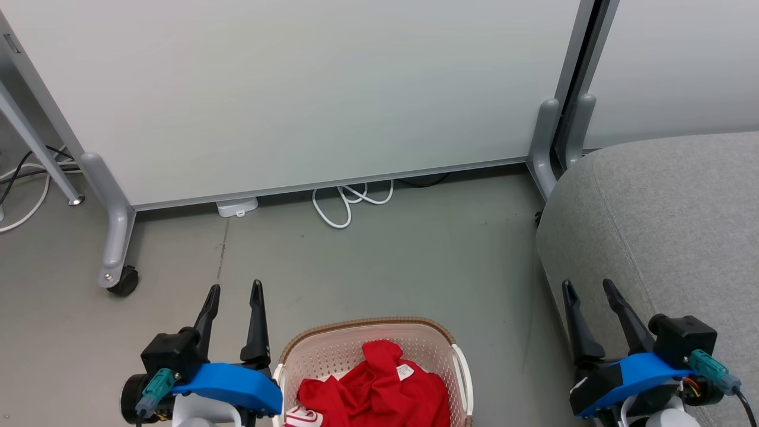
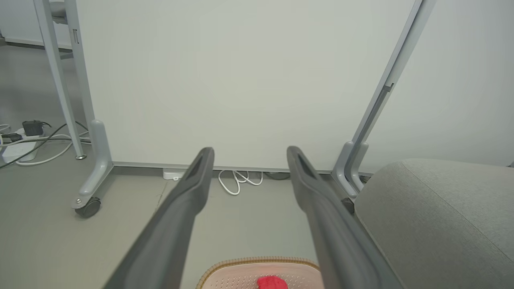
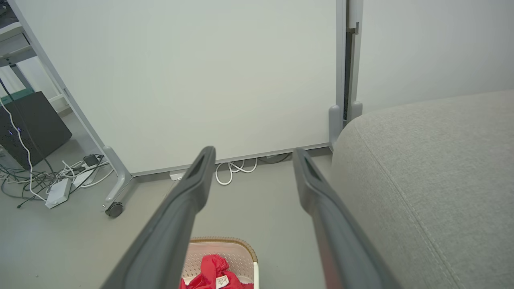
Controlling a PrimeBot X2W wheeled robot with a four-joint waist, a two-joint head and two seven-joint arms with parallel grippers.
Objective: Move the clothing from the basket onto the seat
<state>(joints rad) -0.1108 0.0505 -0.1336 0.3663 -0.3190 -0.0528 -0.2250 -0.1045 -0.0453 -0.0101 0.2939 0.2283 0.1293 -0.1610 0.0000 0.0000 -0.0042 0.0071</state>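
Scanning the head view from its left edge: a black caster [image 1: 124,280] under a grey partition leg stands on the grey floor [image 1: 415,261], at mid-height on the left. A pale partition panel [image 1: 296,89] spans the upper frame.

Lower left: the left gripper [image 1: 235,286] hovers above the floor with its two dark fingers pointing up the frame. They are spread wide and nothing is between them. It sits just left of the basket, apart from it.

Centre, at the foot of the panel: a looped white cable [image 1: 350,204] lies on the floor.

Bottom centre: the basket [image 1: 367,324], cream with a brown woven-look rim, stands on the floor and is cut off by the lower edge. The clothing [image 1: 379,391], red and crumpled, lies inside it. A small white tag [image 1: 405,372] faces up on the heap, and white lettering shows at the heap's lower left.

Lower right: the right gripper [image 1: 587,283] also stands wide and empty, fingers pointing up the frame, and overlaps the seat's left flank in the picture. Contact cannot be judged.

Right side: the seat [image 1: 670,225], grey woven fabric with a rounded edge and a stitched seam, fills the frame from mid-height down. Its visible surface is bare fabric.

Both wrist views confirm parted fingers, with the basket low between them and the seat to the right.
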